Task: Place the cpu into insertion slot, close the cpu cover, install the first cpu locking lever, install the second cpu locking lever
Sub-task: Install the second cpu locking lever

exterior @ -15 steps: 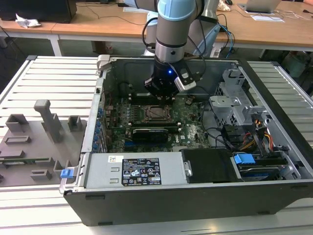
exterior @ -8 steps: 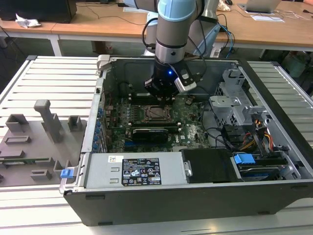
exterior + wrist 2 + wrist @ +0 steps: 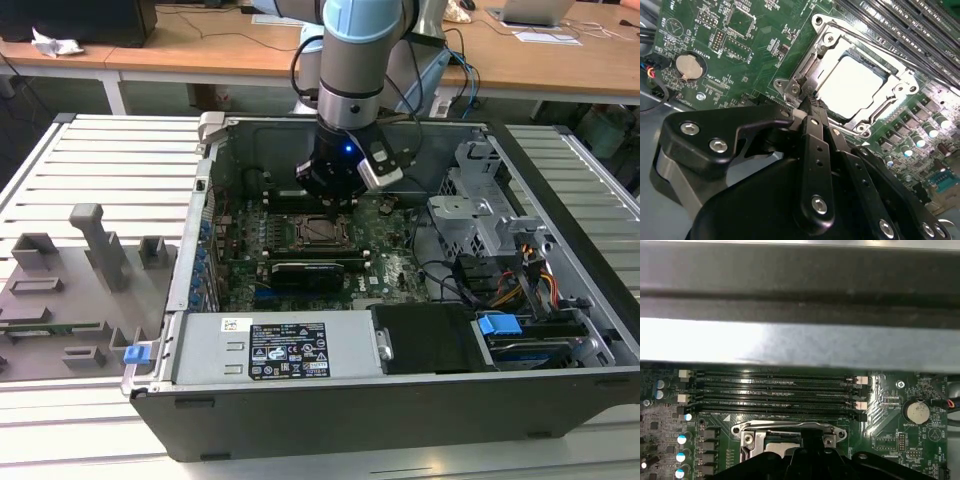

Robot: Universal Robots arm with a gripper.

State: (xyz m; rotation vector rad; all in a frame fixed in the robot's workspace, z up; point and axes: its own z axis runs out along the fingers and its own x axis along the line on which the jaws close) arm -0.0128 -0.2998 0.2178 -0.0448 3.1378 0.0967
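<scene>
- The gripper (image 3: 809,102) hangs low inside the open case (image 3: 560,400), over the green board (image 3: 395,265), just above the socket area.
- In the second wrist view its black fingers (image 3: 815,145) are pressed together, their tips at one edge of the cover (image 3: 827,42); whether they pinch anything there I cannot tell.
- The cpu (image 3: 852,82) sits flat in the socket, its pale metal top showing bright through the open middle of the cover.
- The cover lies down around the cpu as a silvery frame, its corners screwed onto the board.
- In the exterior view the cpu (image 3: 322,229) shows as a small square just below the gripper (image 3: 335,203), near the middle of the board.
- In the first wrist view the cover (image 3: 790,429) shows as a silvery edge just beside the dark gripper body, with long memory slots (image 3: 772,390) running alongside it.
- A round coin battery (image 3: 688,65) sits on the board, well apart from the socket; the first wrist view shows it (image 3: 916,412) too.
- Outside the case, toward the exterior view's left, grey fixtures (image 3: 100,245) stand on a slatted table (image 3: 110,160).
- A blue clip (image 3: 499,325) sits in the drive bay toward the exterior view's right.
</scene>
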